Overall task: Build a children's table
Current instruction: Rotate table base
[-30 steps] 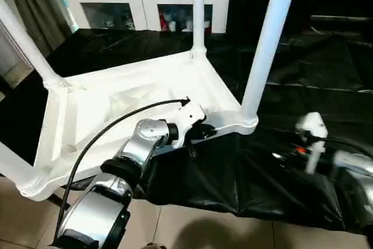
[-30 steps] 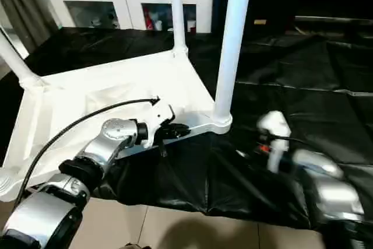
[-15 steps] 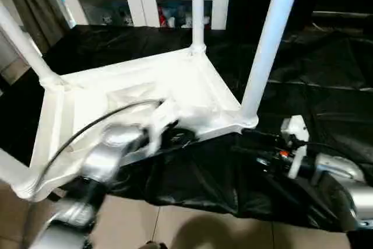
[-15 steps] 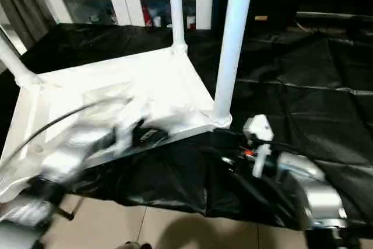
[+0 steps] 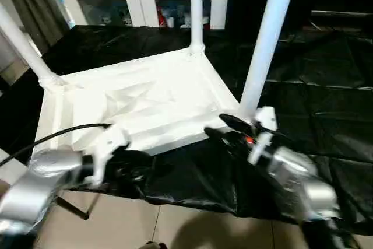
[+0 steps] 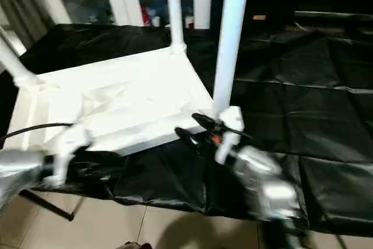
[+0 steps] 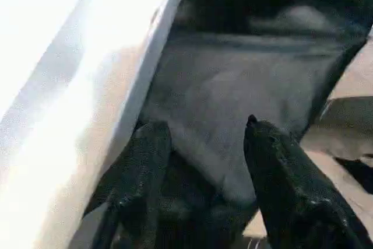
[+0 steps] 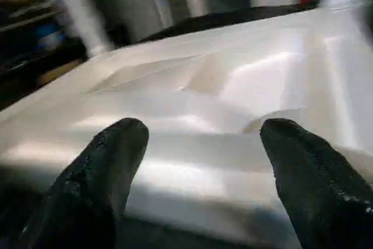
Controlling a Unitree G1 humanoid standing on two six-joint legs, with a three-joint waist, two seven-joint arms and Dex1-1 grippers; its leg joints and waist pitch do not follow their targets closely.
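One children's table [image 5: 145, 97] lies upside down on black sheeting [image 5: 315, 86], legs upright. Right gripper [image 5: 218, 126] sits at its near rim by a corner leg [image 5: 265, 39], fingers spread, empty. Left gripper [image 7: 201, 144] beside the near edge, fingers parted, empty.

- A low table draped in crinkled black plastic sheeting [image 5: 326, 80] carries everything.
- Lying directly on that sheeting, upside down, is the white plastic children's table [image 5: 145, 106], ribbed underside facing up and its white tubular legs [image 5: 265, 39] rising from the corner sockets.
- Beige tiled floor [image 5: 175, 228] shows below the sheeting's front edge.
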